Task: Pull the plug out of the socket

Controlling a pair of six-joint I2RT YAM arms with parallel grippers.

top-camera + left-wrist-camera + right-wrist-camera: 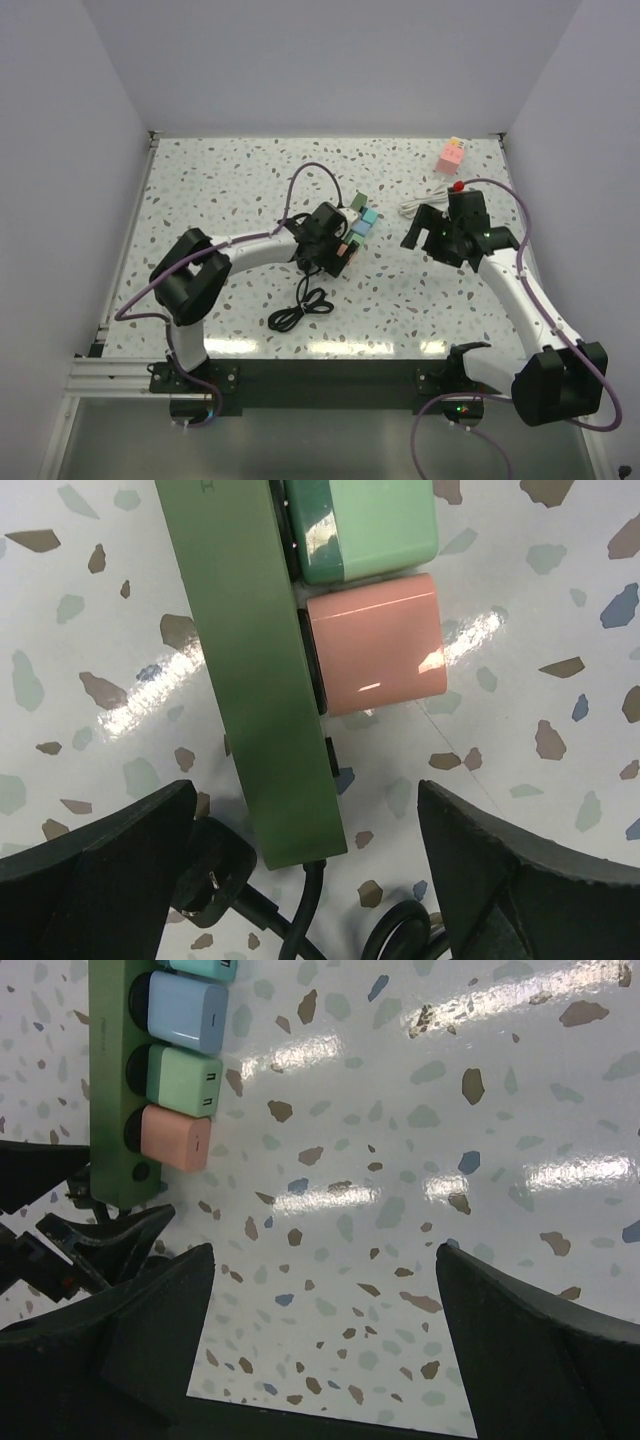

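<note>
1. Where the speckled table (240, 180) spreads under both arms, the socket (345, 238) lies near its middle, aslant, just ahead of the left arm's wrist.
2. The left gripper (308, 810) hangs over the socket's cord end, its claw wide, one finger on each side of the bar and neither touching it.
3. The right gripper (325, 1260) hovers over bare table to the right of the socket, its claw also wide and holding nothing.
4. Along one long side of the socket sit the plugs in a row: a turquoise plug, then a blue plug (185, 1012), then a green plug (370, 525), then a pink plug (375, 645) nearest the cord end, all seated.
5. A thin black cord (310, 910) leaves that end and loops on the table.
6. A white cable (420, 203) and a small pink block (452, 154) lie at the far right.
</note>
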